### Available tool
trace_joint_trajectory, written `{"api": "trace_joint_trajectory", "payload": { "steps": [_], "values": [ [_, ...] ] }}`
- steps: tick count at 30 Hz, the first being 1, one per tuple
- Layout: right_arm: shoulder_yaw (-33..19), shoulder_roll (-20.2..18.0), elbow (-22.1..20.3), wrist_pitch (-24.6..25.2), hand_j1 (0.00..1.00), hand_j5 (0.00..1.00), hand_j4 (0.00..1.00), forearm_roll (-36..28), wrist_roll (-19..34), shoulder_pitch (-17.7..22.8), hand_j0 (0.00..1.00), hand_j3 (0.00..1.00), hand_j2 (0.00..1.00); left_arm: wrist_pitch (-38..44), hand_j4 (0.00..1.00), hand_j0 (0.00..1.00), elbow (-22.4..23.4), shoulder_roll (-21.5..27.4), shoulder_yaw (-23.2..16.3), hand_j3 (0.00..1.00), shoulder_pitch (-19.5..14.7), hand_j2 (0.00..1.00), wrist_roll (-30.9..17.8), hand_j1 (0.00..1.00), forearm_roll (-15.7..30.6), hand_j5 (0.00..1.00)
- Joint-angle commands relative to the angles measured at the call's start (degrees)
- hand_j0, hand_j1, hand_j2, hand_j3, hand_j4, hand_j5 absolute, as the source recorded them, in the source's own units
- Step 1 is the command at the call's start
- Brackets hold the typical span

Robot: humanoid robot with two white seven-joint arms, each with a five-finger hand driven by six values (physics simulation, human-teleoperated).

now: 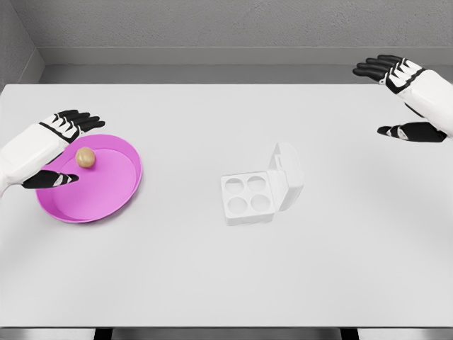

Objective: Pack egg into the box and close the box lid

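While the egg [85, 157] lay in the pink dish [120, 195] on the tabletop [212, 276], the box [248, 197] stood well apart, lid raised, apparently ready for packing; the left hand [58, 149] hovered beside the egg, fingers spread, holding nothing; the right hand [400, 95] hung released, far right.

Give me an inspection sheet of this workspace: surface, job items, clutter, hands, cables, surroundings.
Surface: white table, plain, no spills seen.
Egg: tan egg lying in the pink plate, toward its far left side.
Box: white egg box near the table's middle, four wells all empty, lid open and standing up on its right side.
Clutter: nothing seen.
Hands: left hand open over the plate's left rim, fingers either side of the egg, not gripping it; right hand open, at the far right, holding nothing.
Cables: nothing seen.
Surroundings: grey wall behind the table.
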Motion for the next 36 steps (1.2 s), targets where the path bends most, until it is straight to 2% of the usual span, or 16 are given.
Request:
{"api": "trace_joint_trajectory", "payload": {
  "steps": [1, 5, 7, 9, 10, 12, 14, 15, 16, 20, 21, 26, 29, 30, 32, 36],
  "values": [
    [0.3, -0.7, -0.8, 0.0, 1.00, 1.00, 1.00, -0.5, 0.0, 0.0, 1.00, 1.00, 1.00, 0.1, 1.00, 1.00, 0.0, 0.0, 0.0, 1.00, 0.1, 1.00, 0.0, 1.00, 0.2, 1.00],
    [0.1, -2.6, -0.8, 0.0, 1.00, 1.00, 1.00, -0.1, 0.0, -0.4, 1.00, 1.00, 1.00, 0.1, 1.00, 1.00, 0.0, 0.2, -0.2, 1.00, 0.1, 1.00, 0.0, 1.00, 0.2, 1.00],
    [0.0, -2.8, -0.6, 0.0, 1.00, 1.00, 1.00, 2.6, 1.6, -0.4, 1.00, 1.00, 1.00, 0.1, 1.00, 1.00, 1.0, 0.2, -0.6, 1.00, -1.6, 1.00, 0.1, 1.00, 0.5, 1.00],
    [-1.0, -2.3, -0.4, 0.0, 1.00, 1.00, 1.00, 3.0, 12.6, -1.5, 1.00, 1.00, 1.00, 0.1, 1.00, 1.00, 1.3, 2.5, -2.2, 1.00, -1.7, 1.00, -0.3, 1.00, 0.8, 1.00],
    [-2.4, -1.9, -0.2, 0.0, 1.00, 1.00, 1.00, 3.1, 17.5, -1.3, 1.00, 1.00, 1.00, 0.1, 1.00, 1.00, 1.3, 4.6, -2.1, 1.00, -2.5, 1.00, -1.6, 1.00, 0.9, 1.00],
    [-2.9, 1.3, 1.4, 0.0, 1.00, 1.00, 1.00, 3.1, 19.2, -1.1, 1.00, 1.00, 1.00, 0.1, 1.00, 1.00, 1.3, 5.1, -2.3, 1.00, -5.1, 1.00, -13.3, 1.00, 1.3, 1.00],
    [-2.5, 1.5, 3.8, 0.0, 1.00, 1.00, 1.00, 3.3, 19.4, -1.1, 1.00, 1.00, 1.00, 0.1, 1.00, 1.00, 1.8, 7.5, -6.3, 1.00, -9.4, 1.00, -14.8, 1.00, 6.0, 1.00],
    [-2.3, 1.9, 4.6, 0.0, 1.00, 1.00, 1.00, 3.8, 19.4, -0.9, 1.00, 1.00, 1.00, 0.1, 1.00, 1.00, 2.3, 8.9, -10.0, 1.00, -12.6, 1.00, -14.8, 1.00, 7.9, 1.00],
    [-2.2, 2.5, 4.5, 0.0, 1.00, 1.00, 1.00, 4.5, 19.5, -0.7, 1.00, 1.00, 1.00, 0.1, 1.00, 1.00, 3.7, 10.2, -12.6, 1.00, -15.1, 1.00, -14.8, 1.00, 8.1, 1.00],
    [-2.3, 3.7, 4.9, 0.0, 1.00, 1.00, 1.00, 6.8, 19.5, 0.0, 1.00, 1.00, 1.00, 0.1, 1.00, 1.00, 13.0, 12.4, -18.7, 1.00, -23.4, 1.00, -14.8, 1.00, 10.2, 1.00],
    [-2.3, 5.3, 6.2, 0.0, 1.00, 1.00, 1.00, 7.8, 19.5, 0.0, 1.00, 1.00, 1.00, 0.1, 1.00, 1.00, 16.6, 12.3, -20.6, 1.00, -26.3, 1.00, -14.8, 1.00, 12.4, 1.00],
    [-2.3, 5.9, 11.2, 0.0, 1.00, 1.00, 1.00, 9.3, 19.4, -0.5, 1.00, 1.00, 1.00, 0.1, 0.97, 0.97, 17.6, 12.4, -26.0, 0.97, -27.0, 0.97, -14.8, 0.97, 13.6, 0.97],
    [-1.9, 5.7, 11.3, 0.0, 1.00, 1.00, 1.00, 10.4, 19.8, -0.4, 1.00, 1.00, 1.00, 0.1, 0.97, 0.97, 17.6, 11.8, -27.1, 0.97, -26.9, 0.97, -14.8, 0.97, 14.9, 0.97],
    [-1.4, 5.7, 11.1, 0.0, 1.00, 1.00, 1.00, 11.2, 21.6, -0.4, 1.00, 1.00, 1.00, 0.1, 0.94, 0.94, 17.6, 11.6, -27.1, 0.94, -26.8, 0.94, -14.8, 0.94, 14.9, 0.94],
    [-1.4, 5.6, 10.8, 0.0, 1.00, 1.00, 1.00, 11.3, 26.7, -0.4, 1.00, 1.00, 1.00, 0.1, 0.82, 0.82, 17.3, 11.6, -27.2, 0.82, -26.5, 0.82, -14.8, 0.82, 14.6, 0.82],
    [-1.7, 5.1, 10.6, 0.0, 1.00, 1.00, 1.00, 10.8, 26.7, -0.6, 1.00, 1.00, 1.00, 3.2, 0.79, 0.79, 17.6, 11.6, -29.9, 0.79, -26.8, 0.79, -14.8, 0.79, 13.5, 0.79]
  ]
}}
